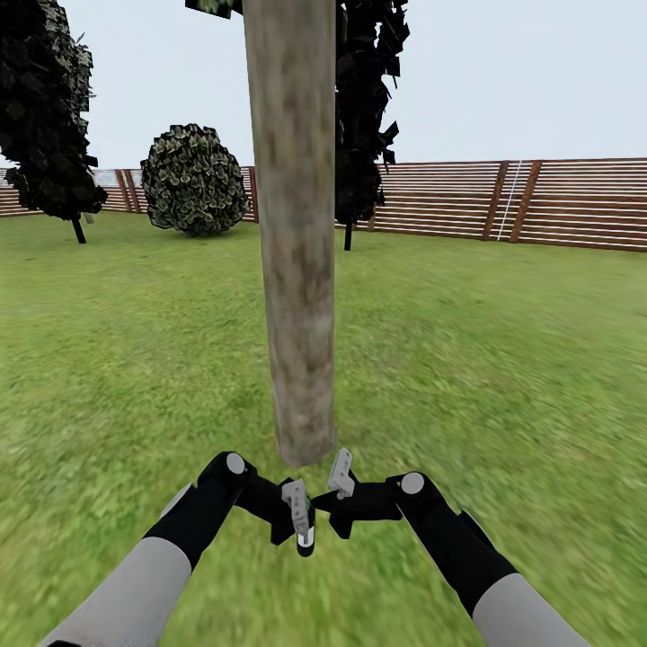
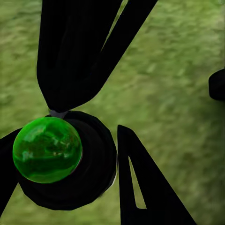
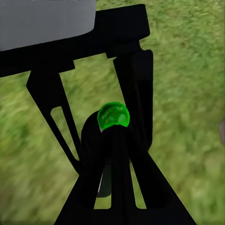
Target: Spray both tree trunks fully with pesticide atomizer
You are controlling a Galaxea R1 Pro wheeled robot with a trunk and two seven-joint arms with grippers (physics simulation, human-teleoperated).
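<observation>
A thick, mottled grey-brown tree trunk (image 1: 295, 225) stands straight ahead, its base just beyond my hands. My left gripper (image 1: 301, 517) (image 2: 89, 119) is shut on the pesticide atomizer (image 1: 307, 542), a small dark bottle with a glossy green top (image 2: 47, 150) (image 3: 112, 116). It is held low over the grass floor (image 1: 503, 377), close to the foot of the trunk. My right gripper (image 1: 341, 474) (image 3: 114, 136) is shut and holds nothing. It sits right beside the atomizer, a little nearer the trunk. No pesticide is in view.
Behind the trunk stand a round dark bush (image 1: 193, 180) and two distant dark-crowned trees (image 1: 45, 108) (image 1: 364, 135). A brown slatted fence (image 1: 539, 202) closes the far side. Open lawn spreads to the left and right of the trunk.
</observation>
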